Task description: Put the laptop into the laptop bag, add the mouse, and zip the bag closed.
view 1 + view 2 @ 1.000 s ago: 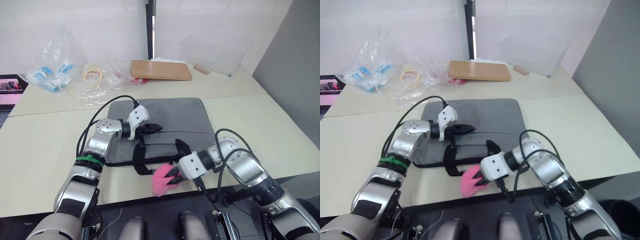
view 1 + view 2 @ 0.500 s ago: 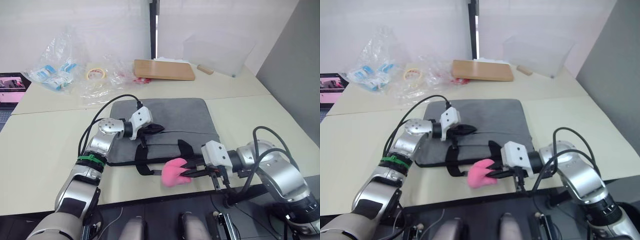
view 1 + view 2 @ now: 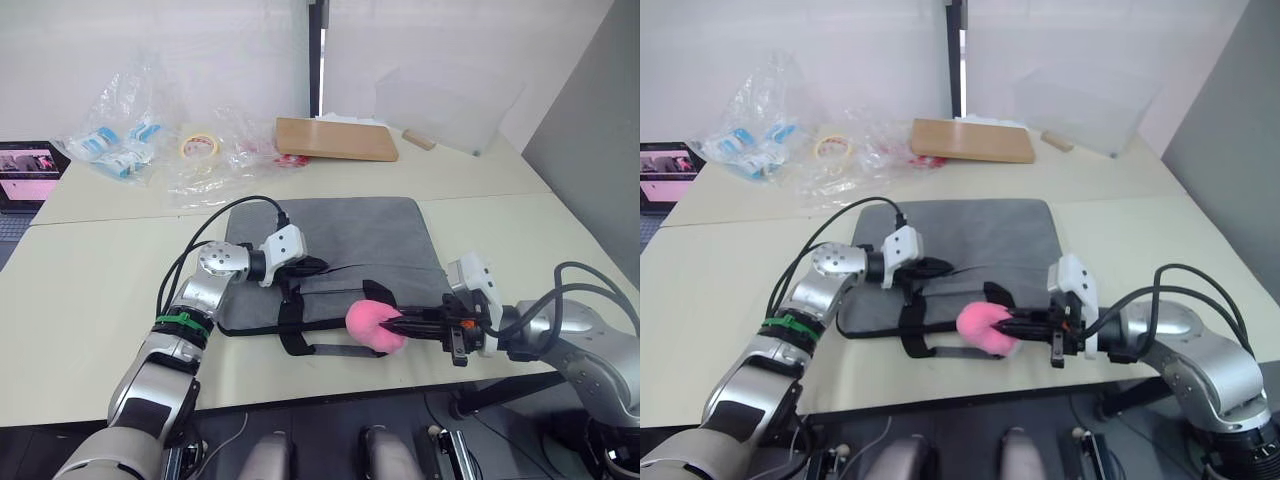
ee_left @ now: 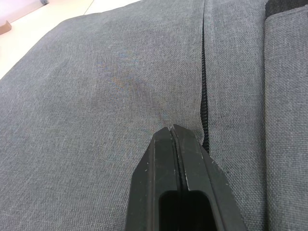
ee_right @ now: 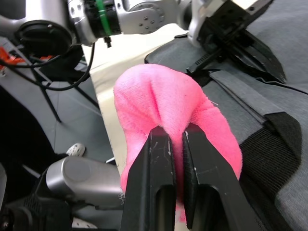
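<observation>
The grey laptop bag (image 3: 350, 225) lies flat on the table, its black strap handles (image 3: 300, 322) at the near edge. My left gripper (image 3: 318, 266) rests on the bag's top face, shut with nothing between its fingers, its tips (image 4: 172, 129) beside the black zip line (image 4: 204, 96). My right gripper (image 3: 395, 325) is shut on a pink soft object (image 3: 372, 325), held over the bag's near edge by the handles; the fingers (image 5: 161, 144) pinch a fold of the pink plush (image 5: 168, 96). The mouse is out of view.
A wooden board (image 3: 335, 140), crumpled plastic bags (image 3: 140, 140), a tape roll (image 3: 198, 147) and a clear plastic box (image 3: 450, 100) lie at the back. A small dark laptop with a pink screen (image 3: 28, 165) sits far left. The table's front edge runs just below the handles.
My right gripper has swung from the left of the front edge to the right, carrying the pink object onto the bag's near edge. The left gripper stays on the bag. The camera has shifted.
</observation>
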Controlling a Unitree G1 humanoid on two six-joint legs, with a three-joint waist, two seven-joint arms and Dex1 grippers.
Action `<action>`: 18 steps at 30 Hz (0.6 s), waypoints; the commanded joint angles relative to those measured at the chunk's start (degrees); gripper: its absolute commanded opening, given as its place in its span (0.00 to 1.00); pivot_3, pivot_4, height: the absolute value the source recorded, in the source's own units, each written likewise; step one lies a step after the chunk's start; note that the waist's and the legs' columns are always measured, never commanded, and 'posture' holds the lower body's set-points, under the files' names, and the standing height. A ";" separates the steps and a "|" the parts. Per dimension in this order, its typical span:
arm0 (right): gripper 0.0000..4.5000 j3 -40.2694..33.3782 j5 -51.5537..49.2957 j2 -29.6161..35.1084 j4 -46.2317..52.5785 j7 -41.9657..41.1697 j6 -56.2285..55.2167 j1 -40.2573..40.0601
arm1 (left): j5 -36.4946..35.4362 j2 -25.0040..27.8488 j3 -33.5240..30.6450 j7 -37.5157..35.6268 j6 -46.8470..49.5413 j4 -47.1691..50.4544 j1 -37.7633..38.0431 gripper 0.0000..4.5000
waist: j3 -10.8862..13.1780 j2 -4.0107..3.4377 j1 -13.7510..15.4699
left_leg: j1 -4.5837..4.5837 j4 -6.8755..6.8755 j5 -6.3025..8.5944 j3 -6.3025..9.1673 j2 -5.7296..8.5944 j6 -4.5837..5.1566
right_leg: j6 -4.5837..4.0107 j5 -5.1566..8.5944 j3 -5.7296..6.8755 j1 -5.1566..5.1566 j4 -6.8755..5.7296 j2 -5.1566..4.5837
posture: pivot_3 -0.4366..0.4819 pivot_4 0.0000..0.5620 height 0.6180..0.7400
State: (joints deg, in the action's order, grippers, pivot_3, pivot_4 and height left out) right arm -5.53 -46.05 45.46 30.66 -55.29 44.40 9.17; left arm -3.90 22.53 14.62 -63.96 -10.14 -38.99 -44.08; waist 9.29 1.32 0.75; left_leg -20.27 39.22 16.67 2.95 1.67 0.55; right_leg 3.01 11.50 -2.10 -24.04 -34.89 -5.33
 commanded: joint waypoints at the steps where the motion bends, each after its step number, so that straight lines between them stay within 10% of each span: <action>1: 0.00 -6.31 -5.17 -0.27 2.91 3.05 1.23 -1.17 | 6.43 1.46 4.21 -0.12 1.15 -7.11 4.69 0.00 | 0.00 0.00 0.00 | 0.00 0.00 0.00 0.01 0.00 0.00 | 0.01 0.00 0.00 0.01 0.00 0.00 | 0.48 0.27 1.00; 18: 0.00 -15.97 -14.66 -7.69 -4.25 16.62 4.37 -5.71 | 5.63 1.58 3.32 -0.13 1.76 -6.91 7.75 0.00 | -0.86 -0.42 -0.54 | 0.14 -0.01 0.03 0.01 -0.03 0.06 | 0.14 0.09 -0.24 0.12 -0.01 0.04 | 0.48 0.27 1.00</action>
State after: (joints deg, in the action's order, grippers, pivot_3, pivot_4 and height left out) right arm -16.49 -56.10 38.33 26.26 -41.15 48.07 3.23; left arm -3.63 22.92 13.91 -62.72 -11.79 -39.79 -42.09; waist 8.43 0.90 0.21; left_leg -20.08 39.20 16.72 2.97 1.62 0.62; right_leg 3.15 11.59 -2.36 -23.88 -34.90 -5.27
